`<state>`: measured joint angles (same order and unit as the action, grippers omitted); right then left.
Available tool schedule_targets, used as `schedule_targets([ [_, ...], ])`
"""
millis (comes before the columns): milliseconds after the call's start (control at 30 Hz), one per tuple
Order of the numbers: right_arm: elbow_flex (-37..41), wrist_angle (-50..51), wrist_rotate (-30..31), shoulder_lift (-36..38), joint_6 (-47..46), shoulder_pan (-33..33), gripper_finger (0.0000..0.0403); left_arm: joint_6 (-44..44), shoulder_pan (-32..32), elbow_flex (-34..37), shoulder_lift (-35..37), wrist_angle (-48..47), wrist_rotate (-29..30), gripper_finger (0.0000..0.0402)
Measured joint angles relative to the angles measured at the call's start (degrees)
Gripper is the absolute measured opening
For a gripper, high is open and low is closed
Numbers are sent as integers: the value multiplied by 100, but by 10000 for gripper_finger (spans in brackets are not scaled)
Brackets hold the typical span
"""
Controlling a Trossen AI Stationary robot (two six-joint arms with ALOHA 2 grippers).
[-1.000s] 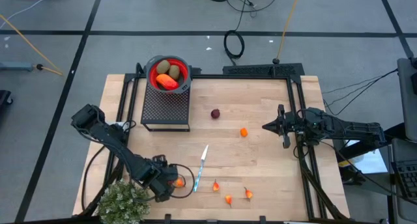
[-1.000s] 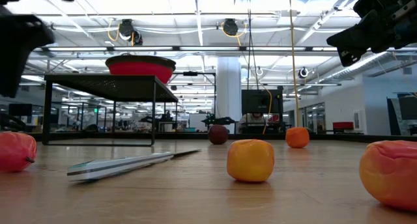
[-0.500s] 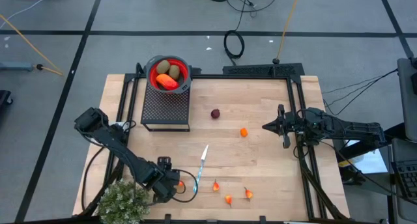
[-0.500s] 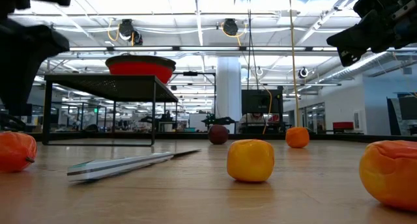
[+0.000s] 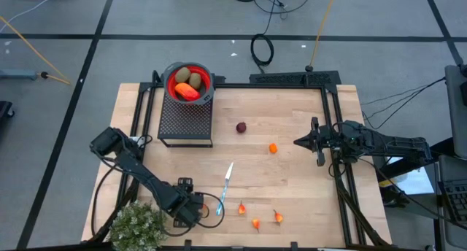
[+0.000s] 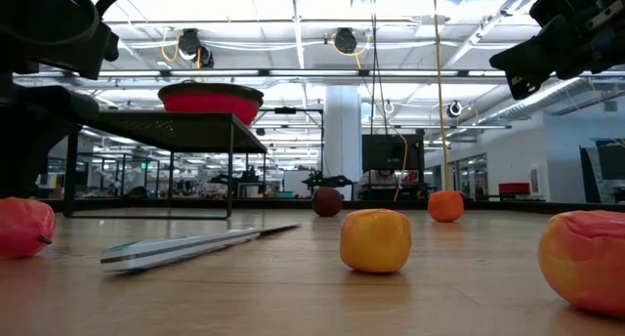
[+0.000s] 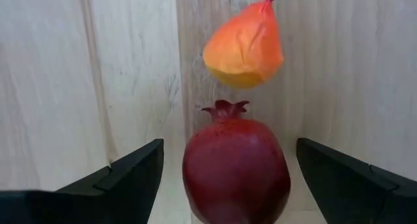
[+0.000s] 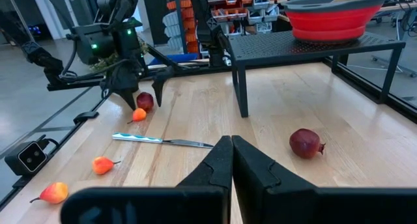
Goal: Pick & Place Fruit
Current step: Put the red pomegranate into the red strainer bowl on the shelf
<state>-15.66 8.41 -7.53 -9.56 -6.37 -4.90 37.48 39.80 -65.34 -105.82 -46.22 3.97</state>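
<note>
Down at the near edge, the left gripper [image 5: 195, 206] hangs low with its jaws spread wide around a dark-red pomegranate [image 7: 236, 164], nothing gripped yet. An orange-red fruit [image 7: 244, 47] lies just beyond it, almost touching. That's the risk: a closing finger could nudge the round pomegranate so it rolls, or catch the neighbour too. The bushy plant [image 5: 137, 228] sits at the near-left corner, the knife [image 5: 225, 185] just beside the gripper. Three small orange bits [image 5: 257, 222] lie along the near edge. Farther in, another dark-red ball [image 5: 241, 127] and an orange ball [image 5: 273, 148]. At the far edge, the red bowl [image 5: 172, 89] on its black stand [image 5: 186, 122] holds fruit. The right gripper [image 5: 299, 142] waits by the right edge, pinched shut and empty.
</note>
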Motion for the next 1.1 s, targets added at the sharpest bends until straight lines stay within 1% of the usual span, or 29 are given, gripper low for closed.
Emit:
schedule_targets([
  [133, 0, 0, 0, 0, 0, 0, 0, -31, 1, 0, 0, 0, -105, 346],
  [200, 0, -1, 0, 1, 0, 0, 0, -30, 1, 0, 0, -1, -147, 334],
  [500, 0, -1, 0, 0, 0, 1, 0, 54, -14, -6, 2, -7, -151, 224],
  [633, 0, 1, 0, 0, 0, -1, 0, 53, -16, -18, 4, -10, -151, 189],
  [733, 0, -1, 0, 0, 0, -1, 0, 52, -49, -88, 4, -24, -153, 181],
  [933, 0, 1, 0, 2, 0, 1, 0, 183, -224, -378, 4, -80, -149, 193],
  [1033, 0, 1, 0, 0, 0, -1, 0, 183, -327, -651, 4, -330, -145, 189],
  [1100, 0, 1, 0, 0, 0, 1, 0, 175, -379, -920, 4, -667, -145, 184],
])
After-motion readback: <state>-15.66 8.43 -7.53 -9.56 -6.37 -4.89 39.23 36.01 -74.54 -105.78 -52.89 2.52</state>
